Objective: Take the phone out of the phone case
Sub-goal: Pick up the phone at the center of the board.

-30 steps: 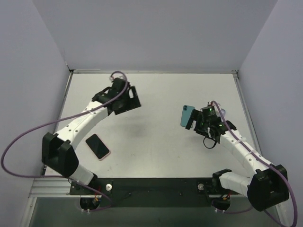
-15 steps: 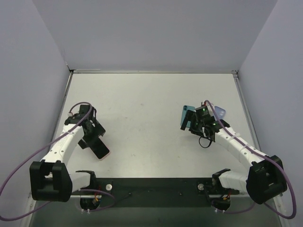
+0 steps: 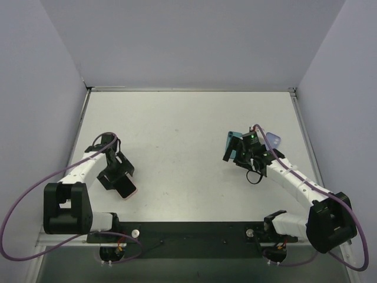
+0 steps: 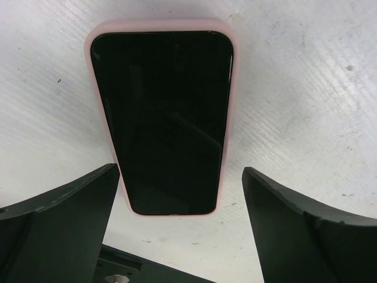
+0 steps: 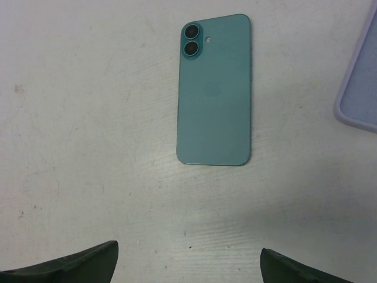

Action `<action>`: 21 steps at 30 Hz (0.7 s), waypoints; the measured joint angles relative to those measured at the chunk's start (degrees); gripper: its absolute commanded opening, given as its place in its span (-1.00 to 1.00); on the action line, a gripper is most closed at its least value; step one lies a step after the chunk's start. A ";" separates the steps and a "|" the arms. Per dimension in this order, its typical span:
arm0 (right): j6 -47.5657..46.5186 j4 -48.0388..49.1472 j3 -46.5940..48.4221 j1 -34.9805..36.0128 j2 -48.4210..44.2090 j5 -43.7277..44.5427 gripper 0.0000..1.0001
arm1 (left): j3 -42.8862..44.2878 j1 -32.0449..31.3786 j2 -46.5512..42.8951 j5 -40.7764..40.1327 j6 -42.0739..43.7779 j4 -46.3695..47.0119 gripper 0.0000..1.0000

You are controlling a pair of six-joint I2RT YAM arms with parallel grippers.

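A black-screened phone in a pink case (image 4: 162,118) lies screen up on the table, also seen in the top view (image 3: 126,188). My left gripper (image 4: 179,171) is open and low over its near end, one finger on each side, not touching it; it also shows in the top view (image 3: 115,174). A bare teal phone (image 5: 214,94) lies back up on the table, seen from above too (image 3: 231,141). An empty lavender case (image 5: 360,94) lies to its right (image 3: 274,140). My right gripper (image 5: 188,250) is open and empty, just short of the teal phone (image 3: 240,154).
White walls close in the table on the left, back and right. The black base rail (image 3: 194,233) runs along the near edge. Purple cables loop off both arms.
My left arm swung back from the far middle of the table to the near left and settled over the pink-cased phone. My right gripper shifted slightly; the teal phone stays in place.
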 measured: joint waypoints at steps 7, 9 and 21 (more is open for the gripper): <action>0.68 1.01 0.00 0.72 0.79 -0.52 0.98 | -0.92 -0.02 3.54 -0.85 -0.15 1.53 0.95; 0.76 1.09 0.00 0.72 1.01 -0.66 0.98 | -0.72 -0.07 4.02 -1.11 -0.35 1.49 0.93; 0.85 1.29 0.00 0.72 1.05 -1.01 0.98 | -0.35 0.22 6.58 -1.51 -0.74 1.38 0.90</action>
